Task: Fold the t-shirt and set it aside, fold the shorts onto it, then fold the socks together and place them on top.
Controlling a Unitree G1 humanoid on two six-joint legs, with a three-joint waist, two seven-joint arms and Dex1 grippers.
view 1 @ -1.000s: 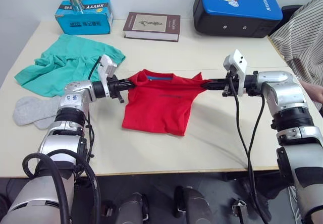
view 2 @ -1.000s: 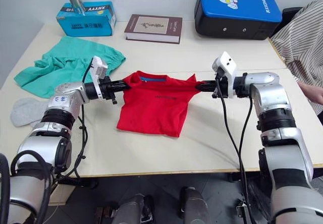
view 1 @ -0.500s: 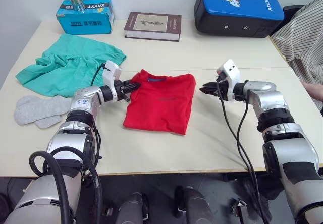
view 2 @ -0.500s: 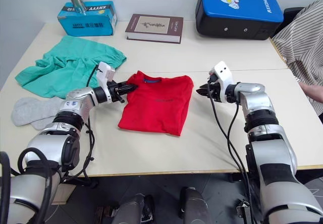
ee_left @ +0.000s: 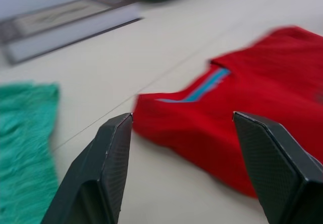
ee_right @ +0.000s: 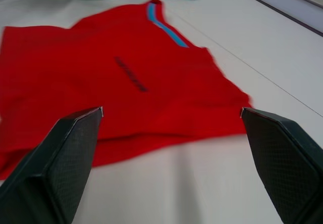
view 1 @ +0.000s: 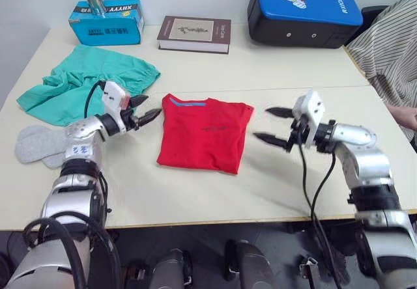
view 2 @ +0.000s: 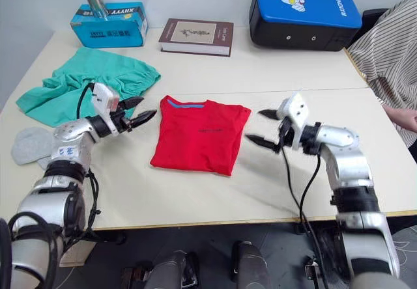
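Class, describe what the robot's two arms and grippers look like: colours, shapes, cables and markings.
Both arms are built from silver-grey rounded segments with black joint rings. Each wrist carries a small white camera block, and a black cable loops from it back along the arm. The left gripper and right gripper each have two black, tapered, pointed fingers with finely textured inner faces. The left forearm bears small blue markings.

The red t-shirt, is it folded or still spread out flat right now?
Folded. The t-shirt lies as a compact rectangle on the table, no sleeves sticking out, collar band at its far edge. Both grippers are open and clear of it.
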